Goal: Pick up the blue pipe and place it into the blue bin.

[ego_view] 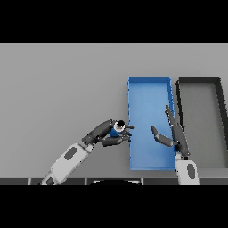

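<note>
Here, blue pipe (116, 129) pinched in left hand (107, 132), fingers and thumb curled round it, dark open end of the pipe turned up toward the head view. Held just at the left wall of the blue bin (149, 160), near the wall's middle, probably lifted off the grey table (58, 89) though height above it cannot be read from this single view. Held there, by judgement, because the carry is nearly finished: only the bin wall lies between pipe and drop zone. Fingertips already overlapping the bin's left rim.

Left arm entering from lower left, forearm angled up and to the right, wrist roughly in line with the forearm, hand reaching toward the bin.

Right hand (171, 133) over the right half of the blue bin, fingers straight and spread, thumb splayed to the left, holding nothing. Right forearm rising from the lower edge along the bin's right wall. Seemingly idle, yet occupying part of the space the pipe is meant for.

Dark grey bin (220, 107) standing just beside the blue one on its right, not the target.

Judgement on next move: short travel to the right, past the wall, then release over bare bin floor. Risks: clipping the rim with the pipe, or crowding the waiting right hand.
</note>
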{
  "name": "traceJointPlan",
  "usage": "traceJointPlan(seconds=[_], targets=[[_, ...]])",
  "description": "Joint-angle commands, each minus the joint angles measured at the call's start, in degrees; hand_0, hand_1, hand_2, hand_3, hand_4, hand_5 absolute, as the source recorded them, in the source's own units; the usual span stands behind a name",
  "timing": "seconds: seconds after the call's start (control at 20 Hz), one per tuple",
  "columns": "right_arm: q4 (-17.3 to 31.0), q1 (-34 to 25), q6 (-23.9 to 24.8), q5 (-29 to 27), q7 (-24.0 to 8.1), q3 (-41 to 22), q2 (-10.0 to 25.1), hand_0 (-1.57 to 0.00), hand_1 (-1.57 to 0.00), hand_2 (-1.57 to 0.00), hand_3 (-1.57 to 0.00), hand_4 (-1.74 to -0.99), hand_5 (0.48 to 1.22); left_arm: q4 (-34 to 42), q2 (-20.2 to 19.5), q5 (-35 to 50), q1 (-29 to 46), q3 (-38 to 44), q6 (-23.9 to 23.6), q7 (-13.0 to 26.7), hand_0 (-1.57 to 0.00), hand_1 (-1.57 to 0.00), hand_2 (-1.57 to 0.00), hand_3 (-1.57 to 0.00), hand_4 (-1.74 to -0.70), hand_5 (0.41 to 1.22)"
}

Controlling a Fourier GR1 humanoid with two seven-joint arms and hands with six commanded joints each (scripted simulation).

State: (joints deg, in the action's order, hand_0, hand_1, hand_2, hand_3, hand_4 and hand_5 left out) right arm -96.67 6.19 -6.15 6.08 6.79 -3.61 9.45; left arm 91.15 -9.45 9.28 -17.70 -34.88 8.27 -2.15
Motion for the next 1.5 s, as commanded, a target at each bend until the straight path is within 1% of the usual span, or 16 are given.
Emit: traceJointPlan(seconds=[0.0, 0.2, 0.25, 0.35, 0.4, 0.45, 0.6, 0.7, 0.8, 0.9, 1.0, 1.1, 1.15, 1.25, 1.3, 1.45], targets=[[0.6, -0.5, -0.6, -0.5, -0.3, 0.0, 0.0, 0.0, 0.0, 0.0, 0.0, -1.177, 0.629, -0.2, 0.1, 0.1, -0.2, 0.1, 0.0, 0.7, -1.57, -1.57, -1.57, -1.44, -1.73, 1.219], [4.3, -2.9, -3.2, -2.3, -1.0, 0.1, 0.0, 0.0, 0.0, 0.0, 0.0, -1.192, 0.628, -1.2, 0.8, -1.6, 0.1, -0.1, -0.3, 1.0, -1.57, -1.57, -1.57, -1.44, -1.73, 1.22], [4.0, -2.6, -3.5, -2.5, 0.4, 0.0, 0.0, 0.0, 0.0, 0.0, 0.0, -1.209, 0.623, -0.5, 0.6, -1.7, 0.4, -0.2, -0.2, 0.4, -1.57, -1.57, -1.57, -1.44, -1.73, 1.22], [4.4, -3.1, -4.0, -3.3, 0.3, 0.3, 0.1, 0.0, 0.0, 0.0, 0.0, -1.197, 0.618, -0.4, 0.3, -2.3, 1.2, -0.1, 0.0, -0.1, -1.57, -1.57, -1.57, -1.44, -1.73, 1.22], [3.4, -2.7, -5.0, -4.2, 1.8, 0.1, 0.1, 0.0, 0.0, 0.0, 0.0, -1.191, 0.619, -0.3, 0.3, -2.1, 1.2, 0.0, 0.4, -0.2, -1.57, -1.57, -1.57, -1.44, -1.73, 1.22], [2.5, -3.4, -6.3, -6.3, 1.7, 0.6, 0.7, 0.0, 0.0, 0.0, 0.0, -1.195, 0.61, -0.4, 0.5, -2.4, 1.1, 0.0, 0.4, 0.0, -1.57, -1.57, -1.57, -1.44, -1.73, 1.221], [-2.0, -5.2, -14.0, -16.8, -3.6, 1.4, 4.1, 0.0, 0.0, 0.0, 0.0, -1.203, 0.573, -1.0, 1.0, -2.7, 0.4, 0.6, 0.8, 0.5, -1.57, -1.57, -1.57, -1.44, -1.73, 1.221], [-4.8, -7.3, -18.0, -21.1, -7.4, 0.4, 6.9, 0.0, 0.0, 0.0, 0.0, -1.232, 0.55, -0.8, 1.0, -3.1, 0.5, 0.6, 1.1, 0.7, -1.57, -1.57, -1.57, -1.44, -1.73, 1.221], [-8.0, -9.4, -20.9, -24.4, -10.0, -0.6, 9.8, 0.0, 0.0, 0.0, 0.0, -1.26, 0.523, -0.9, 0.8, -3.5, 0.9, 1.0, 1.3, 0.4, -1.57, -1.57, -1.57, -1.44, -1.73, 1.221], [-10.9, -11.9, -22.5, -25.2, -12.7, -3.3, 10.6, 0.0, 0.0, 0.0, 0.0, -1.286, 0.52, -0.6, 1.2, -3.2, 0.8, 1.1, 1.7, 1.4, -1.57, -1.57, -1.57, -1.44, -1.73, 1.221], [-12.0, -15.0, -24.0, -27.7, -15.0, -4.7, 11.3, 0.0, 0.0, 0.0, 0.0, -1.305, 0.522, -0.2, 1.6, -4.1, 1.3, 0.7, 1.6, 1.5, -1.57, -1.57, -1.57, -1.44, -1.73, 1.221], [-13.9, -16.9, -25.3, -28.7, -16.6, -6.4, 12.3, 0.0, 0.0, 0.0, 0.0, -1.297, 0.522, -0.6, 1.2, -4.3, 1.2, 1.5, 1.9, 1.1, -1.57, -1.57, -1.57, -1.44, -1.73, 1.221], [-13.6, -19.0, -25.4, -29.5, -18.4, -7.1, 12.3, 0.0, 0.0, 0.0, 0.0, -1.295, 0.522, -1.1, 1.5, -4.9, 0.9, 1.3, 2.2, 1.4, -1.57, -1.57, -1.57, -1.44, -1.73, 1.221], [-12.9, -22.3, -26.7, -29.9, -19.6, -8.6, 12.0, 0.0, 0.0, 0.0, 0.0, -1.3, 0.529, -1.5, 1.9, -5.2, 0.8, 1.6, 2.4, 0.9, -1.57, -1.57, -1.57, -1.44, -1.73, 1.221], [-13.3, -23.1, -27.8, -29.8, -19.2, -9.2, 12.2, 0.0, 0.0, 0.0, 0.0, -1.303, 0.532, -2.1, 2.3, -4.9, 0.2, 2.2, 2.7, 1.1, -1.57, -1.57, -1.57, -1.44, -1.73, 1.221], [-12.0, -26.8, -29.3, -29.2, -20.7, -12.0, 10.5, 0.0, 0.0, 0.0, 0.0, -1.282, 0.53, -2.1, 2.6, -4.5, 0.6, 2.5, 4.0, -0.3, -1.57, -1.57, -1.57, -1.44, -1.73, 1.221]])
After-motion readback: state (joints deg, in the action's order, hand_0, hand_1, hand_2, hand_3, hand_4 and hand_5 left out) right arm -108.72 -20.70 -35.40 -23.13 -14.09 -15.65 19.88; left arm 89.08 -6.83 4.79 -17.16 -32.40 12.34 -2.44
